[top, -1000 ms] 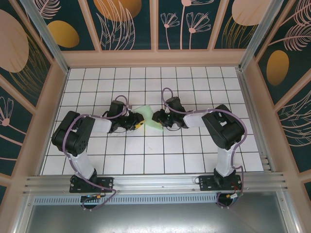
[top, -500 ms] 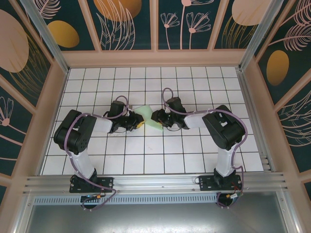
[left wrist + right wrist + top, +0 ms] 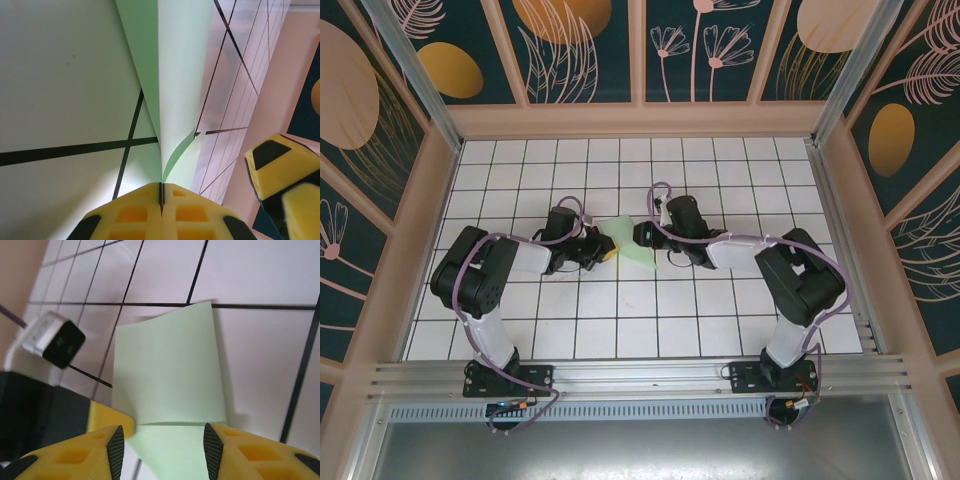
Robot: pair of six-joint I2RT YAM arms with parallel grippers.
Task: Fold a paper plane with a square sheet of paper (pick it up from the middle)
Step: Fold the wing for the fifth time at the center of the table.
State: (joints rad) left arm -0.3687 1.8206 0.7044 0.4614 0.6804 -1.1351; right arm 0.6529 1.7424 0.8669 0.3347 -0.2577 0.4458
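Left claw (image 3: 161, 192) is clamped tight, yellow pads pressed flat together with no gap, and the sheet (image 3: 167, 370) is caught right in that seam. From the left wrist camera the mint paper rises straight ahead of the pads as a raised ridge, one flap curling off to the right just past the fingertips. The white tiles (image 3: 620, 330) lie underneath on both sides.

Over to the right claw (image 3: 164, 440): jaws parted, about halfway, gripping nothing. Its two fingers stand either side of the sheet's near part, and the paper runs between them without either pad pressing on it. Ahead of those fingers the sheet lies nearly flat on the tiles, with a crease across it just beyond the fingertips and its far edge slightly wavy. The left claw sits close by on that side, at the sheet's edge.

From above, the two claws face each other with the sheet between them, both arms stretched low over the table's middle.
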